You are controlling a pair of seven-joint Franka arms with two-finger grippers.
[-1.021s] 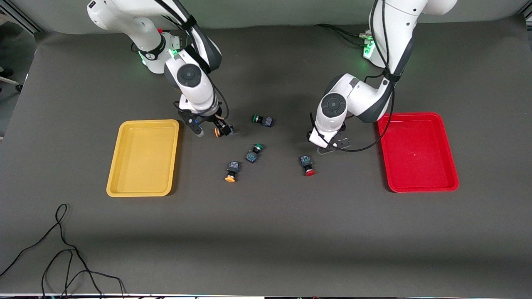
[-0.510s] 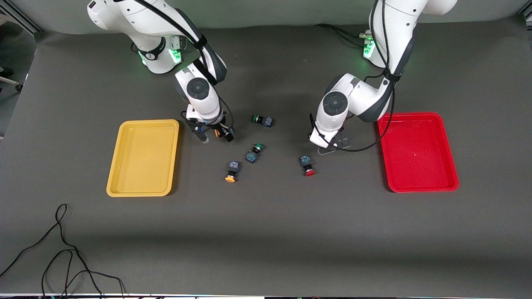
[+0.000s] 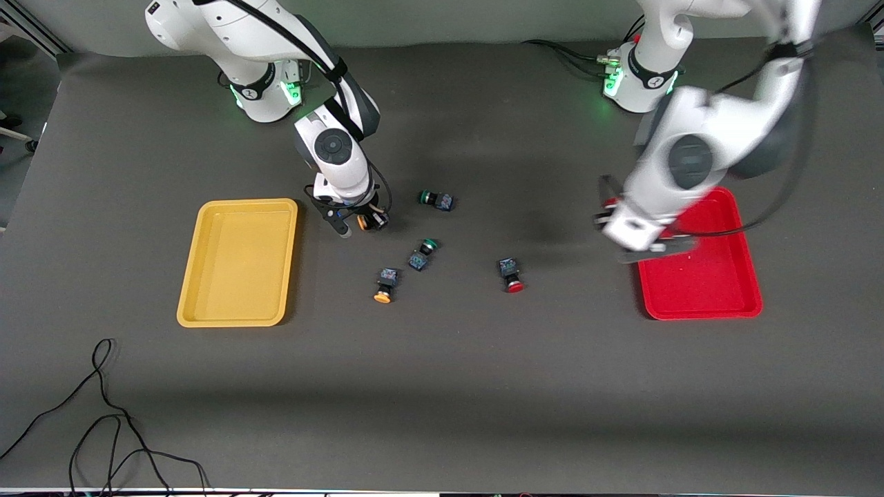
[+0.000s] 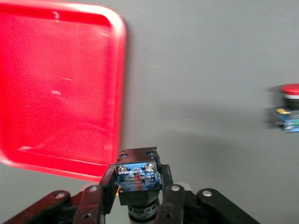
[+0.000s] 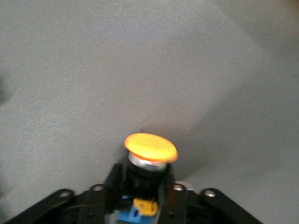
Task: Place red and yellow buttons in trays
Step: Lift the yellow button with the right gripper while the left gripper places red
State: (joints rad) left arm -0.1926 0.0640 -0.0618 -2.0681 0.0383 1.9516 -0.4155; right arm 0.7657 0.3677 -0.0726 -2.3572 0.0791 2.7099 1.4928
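Dark grey matte cloth covers the table (image 3: 483,386), smooth and unpatterned, with a loose black cable (image 3: 103,414) coiled at the corner nearest the front camera, toward the right arm's end. Item one, yellow tray (image 3: 238,261): shallow glossy plastic, rectangular, rounded corners, raised rim, lying toward the right arm's end. Item two, red tray (image 3: 697,276): same shape and finish, toward the left arm's end. Item three, the right gripper (image 3: 357,222), low over the cloth just beside the yellow tray's corner; from its wrist camera I see its black fingers (image 5: 170,196) clamped on a yellow button (image 5: 150,147), round orange-yellow cap over a dark body. Item four, the left gripper (image 3: 646,245), over the red tray's rim; my left wrist camera shows its fingers (image 4: 170,198) closed on a button (image 4: 138,175) with a dark square body and blue terminal face, its cap hidden. Item five, loose on the cloth between the trays: a second yellow button (image 3: 385,284) on its side, cap toward the front camera; a red button (image 3: 511,275) lying likewise; one green-capped switch (image 3: 422,253) near the loose yellow button, farther from the camera; another green-capped switch (image 3: 436,199) farther still.
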